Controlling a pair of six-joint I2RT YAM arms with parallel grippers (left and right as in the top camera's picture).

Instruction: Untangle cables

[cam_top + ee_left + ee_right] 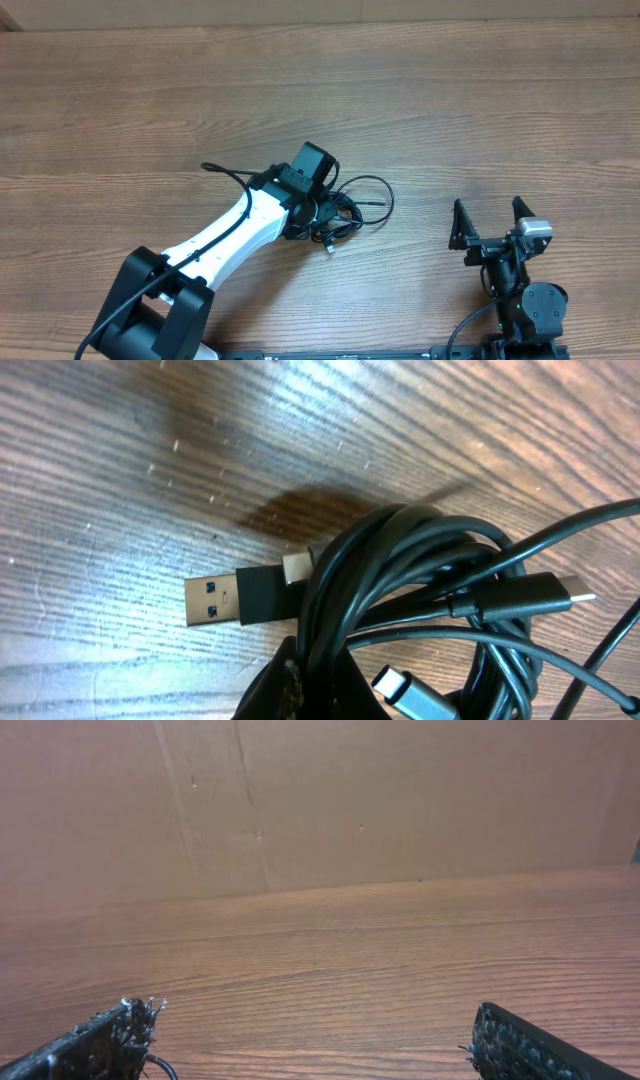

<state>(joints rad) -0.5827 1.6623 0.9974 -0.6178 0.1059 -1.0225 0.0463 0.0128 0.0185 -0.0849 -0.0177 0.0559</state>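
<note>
Overhead, the cables [345, 212] lie in a small black heap near the middle of the wooden counter [150, 90]. One thin loop sticks out of the heap toward the right. The white and black left arm [235, 235] reaches over to the heap, and the left fingers [328, 215] are down right at it. They are shut tight together. I cannot tell if a cord is pinched between them, because the end of the arm hides them.

The left wrist view is very close to the heap. Black cords are wound round and round each other. A flat silver plug [212, 601] pokes out to the left and lies on the wood. A small thin plug [560, 592] points to the right. A third plug [405, 692] peeks out at the bottom.

The right fingers [487, 215] are well apart from the heap, over by the right side of the counter. They are spread wide, with nothing between them. The right wrist view shows both tips low down, bare wood ahead and a brown wall [300, 800] behind.
</note>
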